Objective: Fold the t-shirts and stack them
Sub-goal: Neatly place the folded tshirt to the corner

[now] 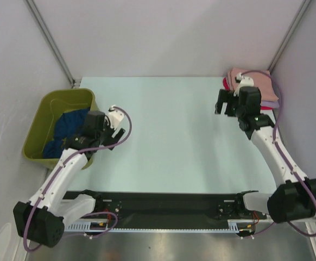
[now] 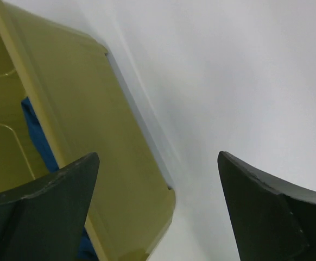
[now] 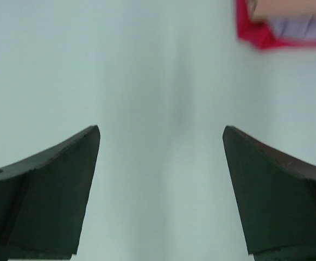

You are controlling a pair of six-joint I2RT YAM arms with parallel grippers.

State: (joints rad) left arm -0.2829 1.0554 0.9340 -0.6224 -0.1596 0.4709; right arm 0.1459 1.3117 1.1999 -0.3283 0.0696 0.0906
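Observation:
A dark blue t-shirt (image 1: 65, 130) lies crumpled in the olive-green tub (image 1: 44, 111) at the left. It shows as a blue strip (image 2: 36, 130) in the left wrist view. My left gripper (image 1: 110, 136) is open and empty beside the tub's right wall (image 2: 158, 157). At the back right corner lies a stack of shirts: salmon-pink (image 1: 256, 79) on top, lavender (image 1: 270, 102) under it, red (image 1: 226, 84) lowest. My right gripper (image 1: 225, 107) is open and empty over bare table just left of the stack (image 3: 160, 130). The red shirt's corner (image 3: 256, 41) shows at the top right of the right wrist view.
The pale green table (image 1: 169, 136) is walled by white panels at the back and sides. The tub's outer wall (image 2: 82, 109) fills the left of the left wrist view. A black base rail (image 1: 163, 204) runs along the near edge.

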